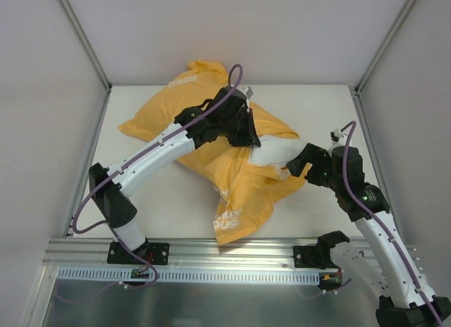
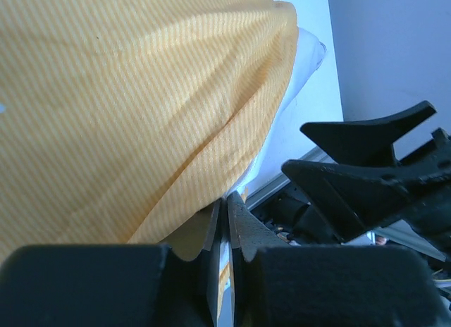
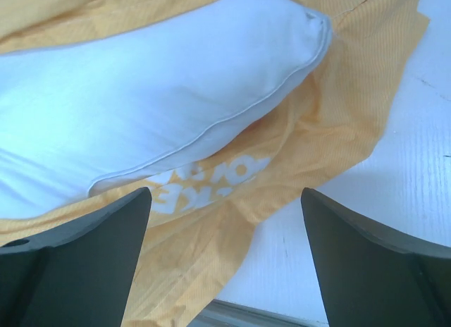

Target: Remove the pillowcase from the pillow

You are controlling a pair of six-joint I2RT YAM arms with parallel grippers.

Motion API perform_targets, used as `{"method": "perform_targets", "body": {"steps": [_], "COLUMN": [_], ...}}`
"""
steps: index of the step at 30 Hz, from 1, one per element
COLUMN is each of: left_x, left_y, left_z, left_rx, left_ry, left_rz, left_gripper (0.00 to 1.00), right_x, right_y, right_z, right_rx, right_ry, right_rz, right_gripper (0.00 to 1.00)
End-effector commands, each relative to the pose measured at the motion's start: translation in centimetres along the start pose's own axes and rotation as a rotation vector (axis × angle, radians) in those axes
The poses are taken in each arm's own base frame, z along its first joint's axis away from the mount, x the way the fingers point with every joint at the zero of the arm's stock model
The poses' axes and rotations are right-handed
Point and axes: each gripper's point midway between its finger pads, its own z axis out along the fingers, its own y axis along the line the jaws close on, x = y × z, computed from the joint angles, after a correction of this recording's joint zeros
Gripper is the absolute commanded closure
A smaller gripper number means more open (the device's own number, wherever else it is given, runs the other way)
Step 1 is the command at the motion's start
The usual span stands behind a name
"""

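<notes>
The orange pillowcase [image 1: 236, 189] lies crumpled in the middle of the white table [image 1: 317, 108], white logos facing up. One end of the white pillow [image 1: 273, 154] sticks out of its opening on the right. My left gripper [image 1: 246, 133] reaches over the case and is shut on a fold of orange pillowcase [image 2: 141, 108] at its fingertips [image 2: 227, 204]. My right gripper [image 1: 292, 166] is open and empty, just right of the bare pillow end. In the right wrist view the pillow [image 3: 162, 101] and pillowcase [image 3: 338, 108] lie ahead of the open gripper [image 3: 224, 193].
An aluminium rail [image 1: 232, 253] runs along the table's near edge. Grey walls with metal posts [image 1: 84, 38] close in the left, right and back. The right gripper's black fingers [image 2: 366, 165] show close by in the left wrist view.
</notes>
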Motion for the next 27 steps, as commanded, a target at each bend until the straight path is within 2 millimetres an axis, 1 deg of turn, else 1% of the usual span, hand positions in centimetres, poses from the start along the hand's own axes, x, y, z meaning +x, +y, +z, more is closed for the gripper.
{"method": "perform_targets", "body": {"steps": [1,2,3,4,6,8,9,10,11,12,13,15,16,17,18,19,20,21,22,23,24,25,27], "left_x": [-2.8,-2.5,-2.4,-1.9,-1.3,-0.5,0.0,0.2,0.2,0.5,0.2,1.1,1.1,2.4,3.1,3.4,5.5,5.8,6.8,9.0,10.5,12.2,14.3], "left_y": [-3.0,-2.6,-2.3,-1.5,-0.9,-0.7,-1.3,-1.6,-2.2,-2.2,-2.7,-2.3,-2.6,-1.6,-1.1,-1.2,0.5,0.7,1.6,3.6,3.8,5.4,6.1], "left_z": [-0.5,0.8,1.4,3.0,4.3,5.1,4.8,4.6,3.6,3.1,1.5,0.4,-1.5,-1.6,-2.0,-3.8,-3.4,-4.8,-4.8,-4.3,-4.5,-4.5,-4.3], "left_rx": [0.114,0.104,0.095,0.072,0.057,0.068,0.107,0.122,0.146,0.154,0.175,0.180,0.202,0.183,0.168,0.177,0.138,0.134,0.112,0.063,0.055,0.019,-0.006], "left_ry": [-0.079,-0.062,-0.054,-0.028,0.002,0.043,0.073,0.083,0.080,0.082,0.062,0.074,0.056,0.079,0.076,0.050,0.088,0.056,0.066,0.104,0.123,0.138,0.169], "left_rz": [-0.017,-0.017,-0.017,-0.022,-0.019,0.010,0.031,0.045,0.064,0.076,0.101,0.119,0.124,0.119,0.122,0.128,0.120,0.105,0.096,0.080,0.066,0.058,0.045], "left_gripper": [1.00,1.00,1.00,1.00,1.00,1.00,0.88,0.72,0.54,0.36,0.16,0.14,0.16,0.19,0.21,0.27,0.30,0.31,0.31,0.31,0.30,0.26,0.23], "right_x": [-0.3,-0.2,-0.1,-0.1,0.4,1.1,1.3,1.6,1.4,1.6,1.6,1.8,1.8,2.0,2.0,2.1,2.4,2.6,2.7,2.8,2.9,3.2,3.2], "right_y": [-0.1,0.5,0.8,1.1,1.2,0.8,0.4,0.1,-0.2,-0.3,-0.4,-0.2,-0.1,0.0,0.1,0.3,0.3,0.6,0.8,1.1,1.4,1.8,2.3], "right_z": [-1.6,-1.7,-1.6,-1.3,-1.0,-0.7,-0.8,-0.7,-0.9,-0.9,-1.0,-0.9,-0.8,-0.6,-0.4,-0.3,0.0,0.1,0.3,0.4,0.7,0.8,1.3], "right_rx": [0.012,-0.018,-0.033,-0.045,-0.044,-0.030,-0.016,-0.007,0.004,0.006,0.007,-0.001,-0.003,-0.009,-0.012,-0.019,-0.017,-0.029,-0.032,-0.040,-0.046,-0.053,-0.055], "right_ry": [-0.004,0.003,0.008,0.009,0.029,0.055,0.060,0.063,0.050,0.052,0.052,0.067,0.075,0.091,0.095,0.102,0.117,0.124,0.132,0.138,0.145,0.156,0.164], "right_rz": [-0.021,-0.007,0.000,0.002,0.009,0.005,0.001,-0.003,-0.007,-0.015,-0.017,-0.024,-0.027,-0.030,-0.029,-0.033,-0.034,-0.042,-0.045,-0.047,-0.053,-0.063,-0.076], "right_gripper": [0.07,0.08,0.08,0.09,0.12,0.13,0.13,0.13,0.13,0.13,0.13,0.13,0.13,0.14,0.15,0.16,0.16,0.16,0.16,0.16,0.16,0.16,0.16]}}
